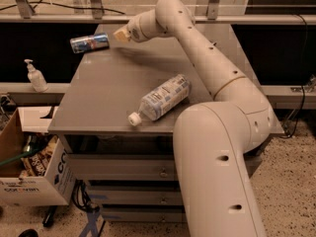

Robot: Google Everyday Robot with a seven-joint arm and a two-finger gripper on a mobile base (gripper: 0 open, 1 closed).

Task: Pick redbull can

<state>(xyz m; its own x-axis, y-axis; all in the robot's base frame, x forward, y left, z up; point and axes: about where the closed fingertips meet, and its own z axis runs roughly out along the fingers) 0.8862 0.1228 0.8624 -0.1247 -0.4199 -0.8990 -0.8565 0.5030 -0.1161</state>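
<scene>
**At the far left corner of the table, the can lies clear of our gripper**

Off to the left of the table, a white plastic soap pump stands on a low ledge. Below it sits an open cardboard box with printed sides. Neither has any part in the job.

Next comes the can: slim, smooth metal in silver and blue with a shiny end. It lies on its side and juts out past the far left edge of the table, with dark space behind it. A gap parts its right end from the gripper. The table top carries it there, and the gripper is not clamped on that end.

We take the step in hand to be the grasp, with the can not yet held. The next move calls for a steady approach to the can and a firm squeeze. A round, slick can held by one end can slip or swing down under its own weight.

Further right, on the flat grey matte top, a clear ribbed bottle with a white cap lies on its side, well apart from the can. The arm, thick, rounded and cream-coloured, reaches across above it. Grey metal drawers sit under the top.
</scene>
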